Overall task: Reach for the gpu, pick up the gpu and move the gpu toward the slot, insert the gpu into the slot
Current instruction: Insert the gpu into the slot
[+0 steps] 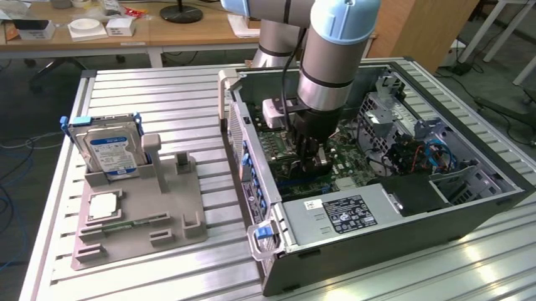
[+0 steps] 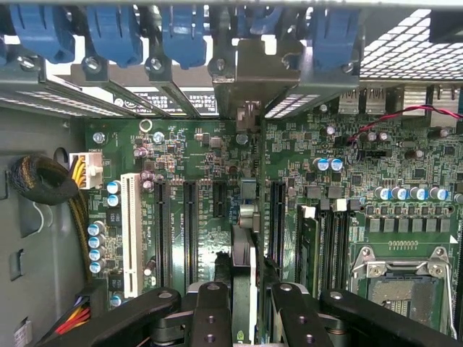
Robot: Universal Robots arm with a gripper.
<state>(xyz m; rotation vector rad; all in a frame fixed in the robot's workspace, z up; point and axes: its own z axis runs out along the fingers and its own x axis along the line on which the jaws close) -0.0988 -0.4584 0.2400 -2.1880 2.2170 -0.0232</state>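
Inside the case, exterior view: the arm is seen lowered into the open computer case (image 1: 469,207) on the bench (image 1: 150,94), with the gripper (image 1: 312,164) just above the green motherboard (image 1: 352,169).
Holder beside the case: a hard drive (image 1: 109,150) and a processor chip (image 1: 102,205) are seen resting in the grey holder (image 1: 134,244), well apart from the arm.
Wrist view, card: the gpu (image 2: 244,282) is seen edge-on, upright, held between the fingers (image 2: 211,318), its silver bracket (image 2: 249,79) reaching the rear wall of the case.
Fingers: narrowed onto the gpu.
Slot: the slot (image 2: 243,191) is judged to lie directly under the card's edge; contact cannot be told.
Step in hand: insertion, judged.
Next move: a straight push down is called for, with the card kept upright and aligned.
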